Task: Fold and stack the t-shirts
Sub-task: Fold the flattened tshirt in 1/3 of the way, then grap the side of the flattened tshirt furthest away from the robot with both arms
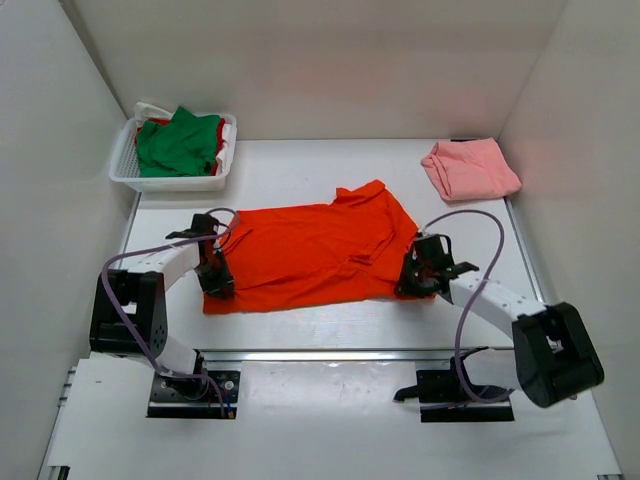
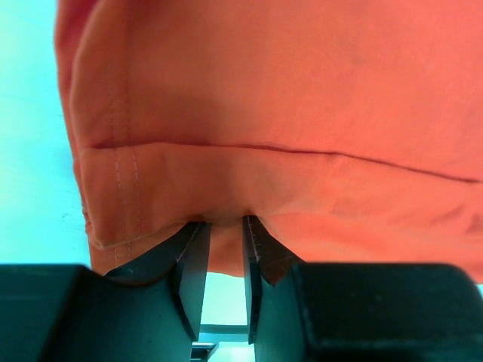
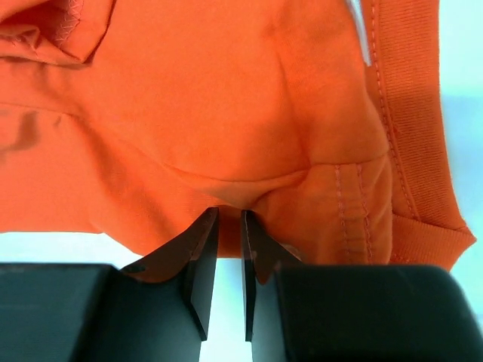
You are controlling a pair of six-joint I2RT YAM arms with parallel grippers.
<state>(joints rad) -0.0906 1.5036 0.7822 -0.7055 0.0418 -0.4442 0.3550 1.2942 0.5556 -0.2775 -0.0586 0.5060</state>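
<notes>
Orange-red t-shirt [image 1: 310,255] is lying flat in the middle of the worktop [image 1: 330,165]. Its long axis runs left to right across the top view, tilted up a bit toward the right. The hem end points to the left of the frame and the ribbed collar end to the right. One sleeve pokes up toward the upper middle.

The left tool [image 2: 223,222] sits at the lower left corner of the shirt. Its jaws are pulled in narrow, with the stitched hem edge not yet pinched between the tips. It's the same deal on the other side. The right tool [image 3: 229,215] is at the lower right corner, jaws close together, not yet nipping the fold of orange cloth just beside the collar band.

Other stuff:
- The pale pink t-shirt [image 1: 470,168] is folded into a small bundle in the upper right of the worktop, well apart from the orange one.
- The green t-shirt [image 1: 178,142] is bunched up in the white mesh basket [image 1: 165,181] at the upper left.
- The red t-shirt [image 1: 222,136] peeks out from under the green one.
</notes>
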